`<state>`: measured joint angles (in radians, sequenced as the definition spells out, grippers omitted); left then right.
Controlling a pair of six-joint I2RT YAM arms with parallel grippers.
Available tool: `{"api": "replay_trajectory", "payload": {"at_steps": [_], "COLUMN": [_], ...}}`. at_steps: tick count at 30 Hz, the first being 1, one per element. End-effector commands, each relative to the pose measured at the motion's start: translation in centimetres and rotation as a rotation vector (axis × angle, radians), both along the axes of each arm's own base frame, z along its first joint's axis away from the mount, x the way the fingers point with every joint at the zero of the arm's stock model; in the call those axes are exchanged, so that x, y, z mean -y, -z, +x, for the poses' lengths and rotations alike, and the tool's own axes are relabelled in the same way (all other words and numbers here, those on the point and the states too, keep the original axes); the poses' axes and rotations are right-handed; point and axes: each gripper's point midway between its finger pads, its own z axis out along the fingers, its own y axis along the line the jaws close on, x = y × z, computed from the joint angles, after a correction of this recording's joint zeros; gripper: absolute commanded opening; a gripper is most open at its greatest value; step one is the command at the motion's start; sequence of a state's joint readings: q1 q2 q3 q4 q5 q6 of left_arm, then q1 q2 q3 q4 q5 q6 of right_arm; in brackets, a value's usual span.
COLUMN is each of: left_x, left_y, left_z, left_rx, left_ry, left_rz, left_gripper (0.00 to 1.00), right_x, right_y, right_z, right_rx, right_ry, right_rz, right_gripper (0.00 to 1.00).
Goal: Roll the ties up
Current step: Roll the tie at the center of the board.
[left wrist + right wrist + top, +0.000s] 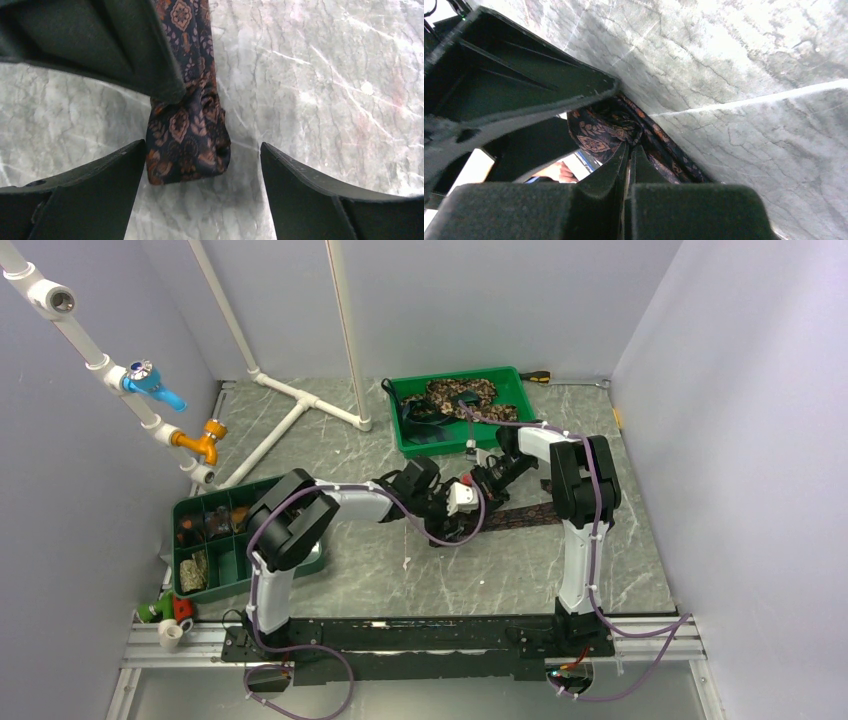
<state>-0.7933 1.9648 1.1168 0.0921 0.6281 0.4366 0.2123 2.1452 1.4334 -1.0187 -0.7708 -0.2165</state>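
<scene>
left wrist view: the left gripper [202, 150] is spread wide, its two dark fingers [80, 195] standing either side of the rolled end of the tie [185, 145]. the left one is just at the roll's edge; the right one stands apart from it, with bare table [325, 75] showing in the gap. the roll is a short, fat fold of dark blue cloth with an orange pattern, lying on the marble. from its top the flat strip runs up and out of frame.

the right gripper [629, 155] is clenched on that same tie just behind the roll, its fingertips pressed together with the cloth bunched at them. the left gripper's finger sits close over it, so the two are crowded together.

from above, both arms meet mid-table, and the rest of the tie lies flat, stretching right under the right arm. bare marble spreads in front of it toward the near edge. behind sits a green bin [397, 420] holding other ties [460, 392]. a green divided tray [228, 562] sits at the left edge, and a white pipe frame [290, 405] stands at the back left.
</scene>
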Motion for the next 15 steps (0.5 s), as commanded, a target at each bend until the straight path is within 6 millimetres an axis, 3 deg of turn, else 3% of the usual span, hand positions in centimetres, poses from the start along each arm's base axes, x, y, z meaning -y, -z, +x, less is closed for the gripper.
{"api": "replay_trajectory", "payload": {"at_steps": [1,5,11,12,15], "left_x": [1.8,1.9,0.6,0.4,-0.1], "left_y": [0.5,1.7,3.4,3.6,3.9], "left_z": [1.3,2.2,1.5,1.3,0.8], "left_rx": [0.008,0.011,0.014,0.009,0.0], "left_ry": [-0.068,-0.102,-0.08,-0.075,-0.073], "left_rz": [-0.006,0.029,0.088,0.095,0.102], "left_gripper": [0.87,0.76,0.39,0.35,0.26], "right_x": [0.2,0.1,-0.6,-0.7,-0.9], "right_y": [-0.2,-0.7,-2.2,-2.5,-3.3], "right_z": [1.1,1.0,0.9,0.7,0.4], "right_rx": [0.078,0.087,0.077,0.063,0.024], "right_ry": [-0.006,-0.011,-0.015,-0.012,0.009], "right_rz": [-0.01,0.002,0.065,0.075,0.115], "right_gripper": [0.0,0.0,0.0,0.03,0.29]}}
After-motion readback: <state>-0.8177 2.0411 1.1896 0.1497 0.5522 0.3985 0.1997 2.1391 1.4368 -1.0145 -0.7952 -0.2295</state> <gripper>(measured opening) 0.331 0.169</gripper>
